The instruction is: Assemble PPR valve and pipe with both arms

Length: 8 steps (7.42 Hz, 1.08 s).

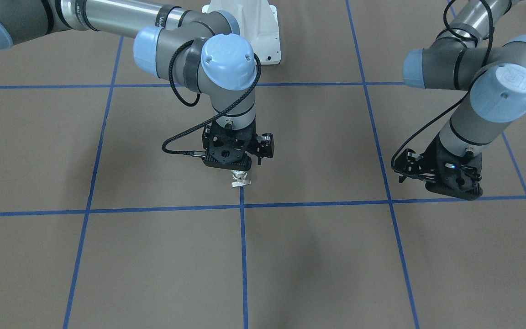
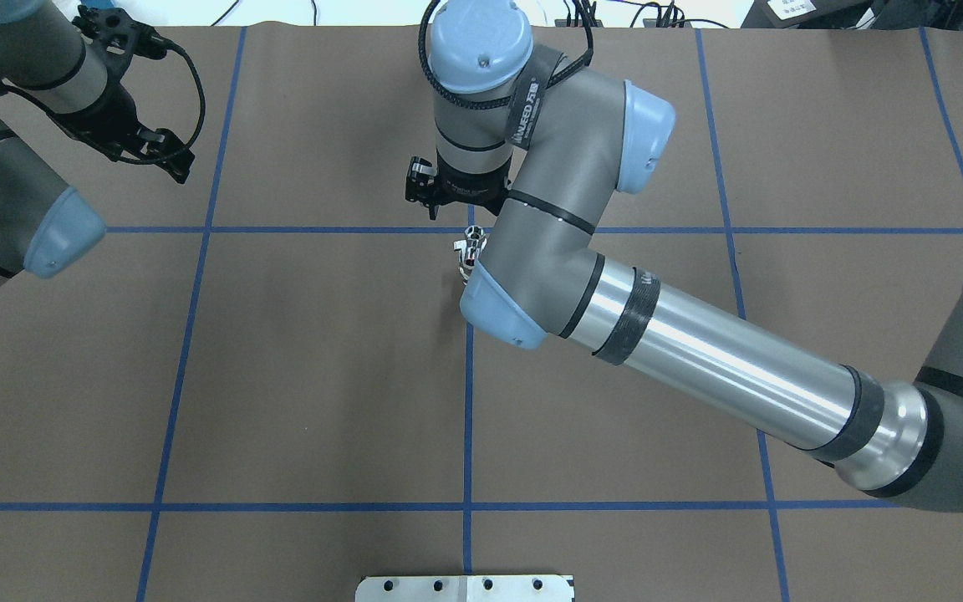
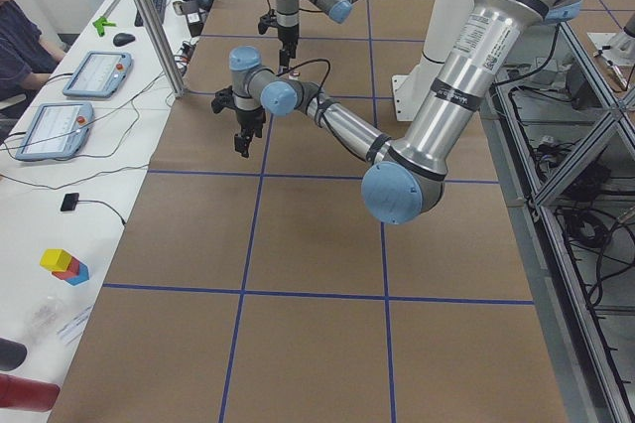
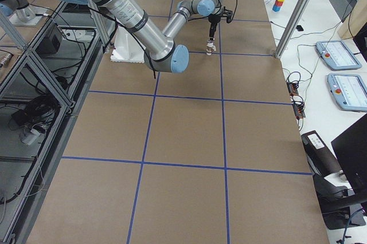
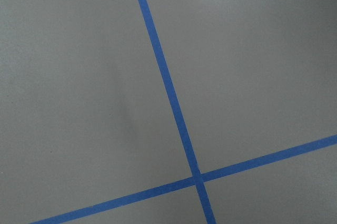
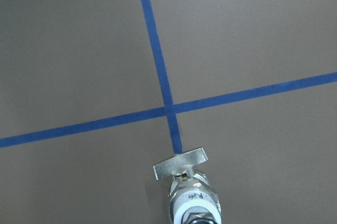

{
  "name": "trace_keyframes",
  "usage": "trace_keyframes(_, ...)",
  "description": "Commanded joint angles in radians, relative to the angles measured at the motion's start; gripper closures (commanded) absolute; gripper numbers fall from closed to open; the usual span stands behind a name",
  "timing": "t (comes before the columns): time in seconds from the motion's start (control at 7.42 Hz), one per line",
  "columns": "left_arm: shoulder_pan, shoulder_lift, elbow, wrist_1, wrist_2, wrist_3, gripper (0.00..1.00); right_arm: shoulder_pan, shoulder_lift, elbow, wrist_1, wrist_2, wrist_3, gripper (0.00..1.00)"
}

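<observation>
My right gripper (image 1: 240, 170) points straight down over the middle of the table and is open above the PPR valve (image 1: 240, 179). The valve stands below the fingers with its flat pale lever handle (image 6: 180, 163) lowest, on the table and close to a blue tape crossing (image 6: 169, 110). It also shows in the overhead view (image 2: 469, 251). My left gripper (image 1: 459, 192) hangs low over the table far to the side, apart from the valve; it is open. The left wrist view shows only bare table and tape. The pipe shows in no view.
The white base pedestal (image 1: 244, 27) stands behind the right gripper. Blue tape lines (image 2: 468, 401) divide the brown table into squares. A bench with tablets (image 3: 55, 125) and a seated person (image 3: 15, 26) lies beyond the table's far edge.
</observation>
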State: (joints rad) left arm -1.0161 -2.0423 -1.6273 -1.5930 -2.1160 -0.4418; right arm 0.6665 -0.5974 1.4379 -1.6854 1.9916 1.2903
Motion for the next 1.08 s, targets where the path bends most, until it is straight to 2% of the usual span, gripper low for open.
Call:
trace_keyframes(0.0, -0.083, 0.055, -0.043, 0.01, -0.086, 0.1, 0.0, 0.095, -0.08, 0.224, -0.22, 0.055, -0.16, 0.01)
trace_keyframes(0.13, -0.137, 0.107, -0.064, 0.011, -0.091, 0.177, 0.0, 0.179, -0.155, 0.345, -0.341, 0.065, -0.316, 0.01)
trace_keyframes(0.27, -0.215, 0.149, -0.071, 0.013, -0.111, 0.239, 0.0, 0.294, -0.27, 0.417, -0.37, 0.144, -0.501, 0.01)
trace_keyframes(0.4, -0.284, 0.186, -0.069, 0.015, -0.163, 0.32, 0.0, 0.385, -0.368, 0.43, -0.372, 0.183, -0.698, 0.01)
trace_keyframes(0.67, -0.387, 0.279, -0.072, -0.002, -0.186, 0.336, 0.0, 0.575, -0.563, 0.411, -0.36, 0.206, -0.987, 0.01)
trace_keyframes(0.94, -0.427, 0.331, -0.069, 0.001, -0.185, 0.443, 0.0, 0.686, -0.654, 0.375, -0.331, 0.217, -1.099, 0.01)
